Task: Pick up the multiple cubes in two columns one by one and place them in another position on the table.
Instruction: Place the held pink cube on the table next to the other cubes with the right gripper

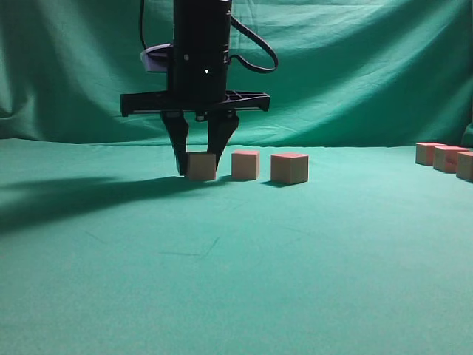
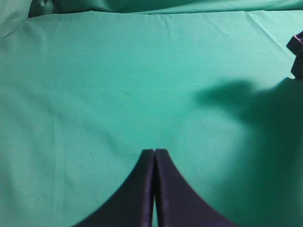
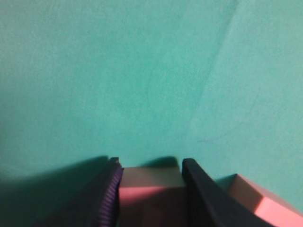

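While the right arm hangs straight down from the top of the exterior view, its black gripper (image 1: 199, 166) sits right at table level with the two fingers on either side of the leftmost cube (image 1: 202, 166). That cube rests on the green table (image 1: 222, 281), and from the right wrist view both fingers press against its sides (image 3: 150, 194), so it's clamped on the block. One finger there has a ribbed purplish pad (image 3: 110, 201); the other looks plain black.

Two more cubes stand in a row to the right of the held one: the middle cube (image 1: 245, 164) just beside it with a small gap, then another cube (image 1: 289, 168) a bit further along. Way over at the right edge there's a separate cluster of cubes (image 1: 446, 158), well apart from this row. I can count three there, partly cut off.

Left gripper (image 2: 154, 161) hovers over bare cloth, its fingers pressed together, nothing between them.

As for writing or labels, there might be some faint marking on one of the far-right cubes, but it's too small to read.
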Motion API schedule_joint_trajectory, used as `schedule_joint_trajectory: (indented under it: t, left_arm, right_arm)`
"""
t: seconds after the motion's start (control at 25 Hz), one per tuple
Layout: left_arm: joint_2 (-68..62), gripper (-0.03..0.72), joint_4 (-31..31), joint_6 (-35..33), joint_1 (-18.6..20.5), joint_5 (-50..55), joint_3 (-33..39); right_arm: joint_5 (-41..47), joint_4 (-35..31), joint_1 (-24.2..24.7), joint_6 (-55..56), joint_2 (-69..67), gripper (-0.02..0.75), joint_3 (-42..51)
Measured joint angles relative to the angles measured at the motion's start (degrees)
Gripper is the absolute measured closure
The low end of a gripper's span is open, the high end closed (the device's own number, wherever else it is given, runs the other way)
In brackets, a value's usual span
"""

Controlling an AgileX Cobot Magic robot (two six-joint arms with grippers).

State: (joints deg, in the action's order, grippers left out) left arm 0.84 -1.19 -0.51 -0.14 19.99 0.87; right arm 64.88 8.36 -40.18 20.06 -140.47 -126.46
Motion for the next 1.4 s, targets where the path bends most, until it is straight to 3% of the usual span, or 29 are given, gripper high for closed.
schedule_joint_trajectory:
  t: [1.4]
  left_arm:
    - [0.0, 0.688, 0.0, 0.0, 0.0, 0.0, 0.0]
  right_arm:
    - [-0.5, -0.4, 0.0, -1.4, 0.0, 0.463, 0.0]
